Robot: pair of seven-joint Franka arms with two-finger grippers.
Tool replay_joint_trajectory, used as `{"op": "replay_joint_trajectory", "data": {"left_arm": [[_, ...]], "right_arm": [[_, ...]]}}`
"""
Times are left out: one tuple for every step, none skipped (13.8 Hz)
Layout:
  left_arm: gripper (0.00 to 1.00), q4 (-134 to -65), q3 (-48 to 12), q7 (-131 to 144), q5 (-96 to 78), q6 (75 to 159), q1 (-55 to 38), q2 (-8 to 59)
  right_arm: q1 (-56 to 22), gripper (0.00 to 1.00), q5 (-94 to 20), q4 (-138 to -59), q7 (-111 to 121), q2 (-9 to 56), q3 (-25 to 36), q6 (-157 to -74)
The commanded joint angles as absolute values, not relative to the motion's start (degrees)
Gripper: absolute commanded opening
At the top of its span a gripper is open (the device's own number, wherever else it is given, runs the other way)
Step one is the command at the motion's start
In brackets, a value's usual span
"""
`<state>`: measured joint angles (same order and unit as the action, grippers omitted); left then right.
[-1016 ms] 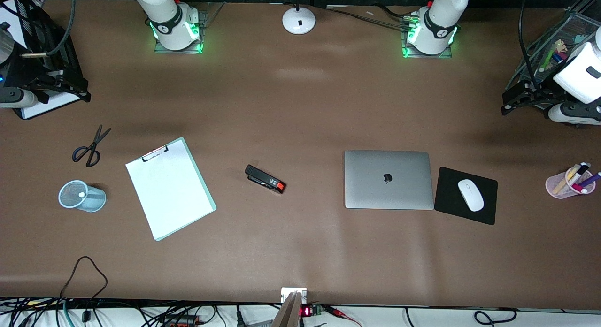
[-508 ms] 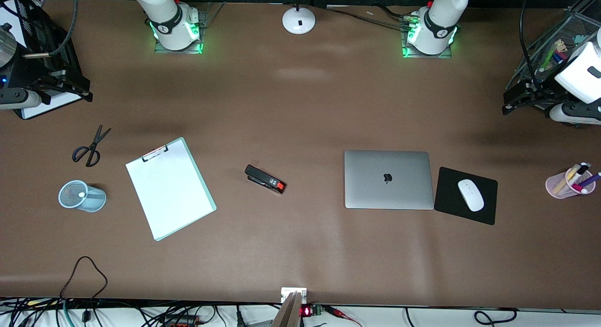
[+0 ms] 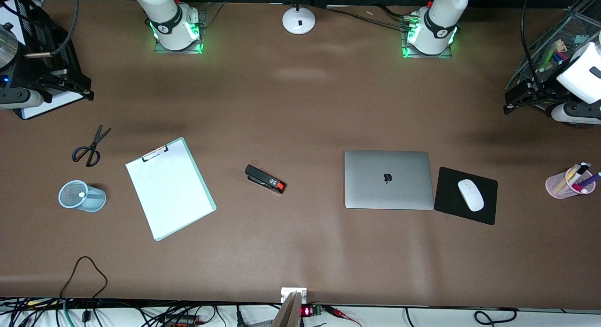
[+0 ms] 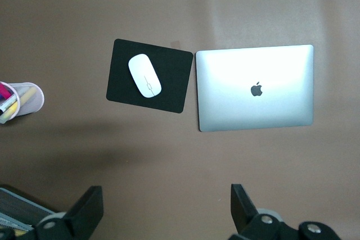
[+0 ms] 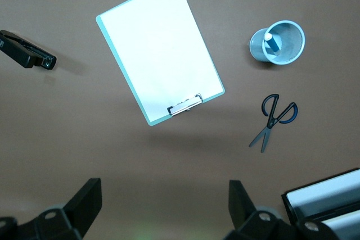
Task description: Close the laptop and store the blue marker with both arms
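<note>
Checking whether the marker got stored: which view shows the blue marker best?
The right wrist view: the blue marker stands inside the blue mesh cup, its pale end up. The front view shows only that pale end in the cup. The left wrist view does not show it; it shows the closed laptop, the mouse on its pad and the pen cup.

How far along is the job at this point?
Done: the laptop lies shut, and the blue marker stands in the light-blue mesh cup. In hand: nothing; the left gripper and right gripper hang open, high over the table. Nothing visibly left.
</note>
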<state>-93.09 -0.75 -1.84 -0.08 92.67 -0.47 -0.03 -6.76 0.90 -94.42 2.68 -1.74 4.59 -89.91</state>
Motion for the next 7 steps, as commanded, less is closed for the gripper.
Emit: {"op": "replay_joint_trajectory", "data": {"left_arm": [[1.0, -91.32, -0.7, -2.81, 0.88, 91.23, -0.26, 0.62], [1.0, -91.32, -0.7, -2.81, 0.79, 91.23, -0.26, 0.62], [1.0, -91.32, -0.7, -2.81, 0.88, 91.23, -0.26, 0.62], [1.0, -91.32, -0.7, -2.81, 0.79, 91.23, -0.26, 0.62], [1.0, -91.32, -0.62, -2.81, 0.79, 91.23, -0.26, 0.7], [1.0, -91.32, -0.7, -2.81, 0.88, 91.23, -0.26, 0.62], [1.0, -91.32, -0.62, -2.81, 0.88, 91.23, -0.26, 0.7]], "right_arm": [[-6.94, 1.0, 0.26, -93.43, 1.76, -1.41, 4.75, -88.68], [-6.94, 1.0, 0.18, -93.34, 1.76, -1.32, 4.75, -88.77], [-7.12, 1.0, 0.18, -93.34, 1.84, -1.23, 4.75, -88.68], [-7.12, 1.0, 0.7, -93.08, 2.02, -1.14, 4.75, -88.77], [-7.03, 1.0, 0.62, -93.08, 2.02, -1.06, 4.75, -88.94], [-7.03, 1.0, 0.62, -93.08, 2.02, -1.05, 4.75, -89.03], [-7.03, 1.0, 0.79, -93.08, 2.02, -1.05, 4.75, -89.12]]}}
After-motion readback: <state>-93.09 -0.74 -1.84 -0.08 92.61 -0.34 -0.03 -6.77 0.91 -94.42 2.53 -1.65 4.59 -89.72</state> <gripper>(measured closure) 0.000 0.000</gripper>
